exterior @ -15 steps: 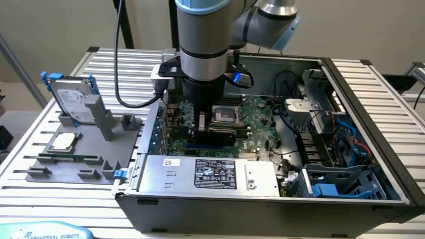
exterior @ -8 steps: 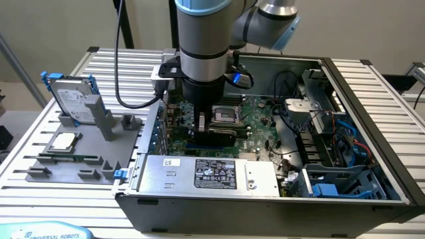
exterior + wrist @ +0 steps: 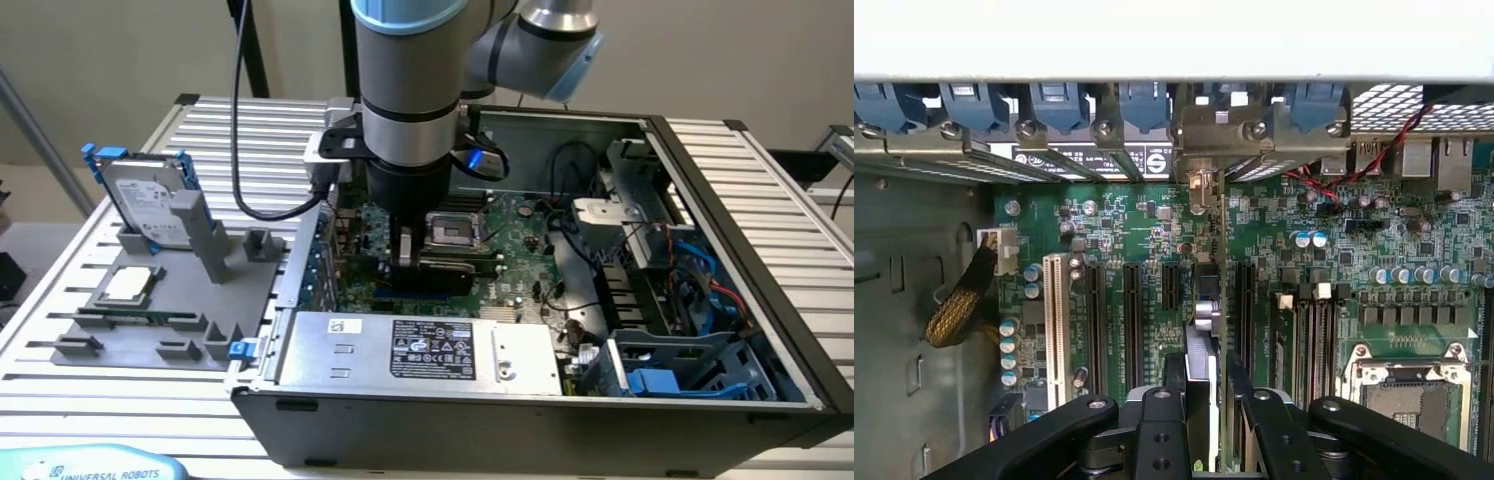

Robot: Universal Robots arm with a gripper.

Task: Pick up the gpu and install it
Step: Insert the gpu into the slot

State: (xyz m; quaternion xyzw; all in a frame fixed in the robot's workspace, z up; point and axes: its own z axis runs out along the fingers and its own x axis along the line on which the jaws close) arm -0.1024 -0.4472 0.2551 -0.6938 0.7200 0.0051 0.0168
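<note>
Closest to the wrist camera, we see the gripper point(image 3: 1204, 420) clamped on the gpu point(image 3: 1203, 330), held edge-down so its connector meets a motherboard point(image 3: 1144, 235) slot; its bracket reaches the rear wall of the computer case point(image 3: 747, 200) on the counter point(image 3: 214, 120).

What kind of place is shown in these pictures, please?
Probably a robotics lab bench for computer assembly. An open PC case sits on a slatted metal table, a grey fixture holds a hard drive, and the arm's pincer grips the gpu above the motherboard.
</note>
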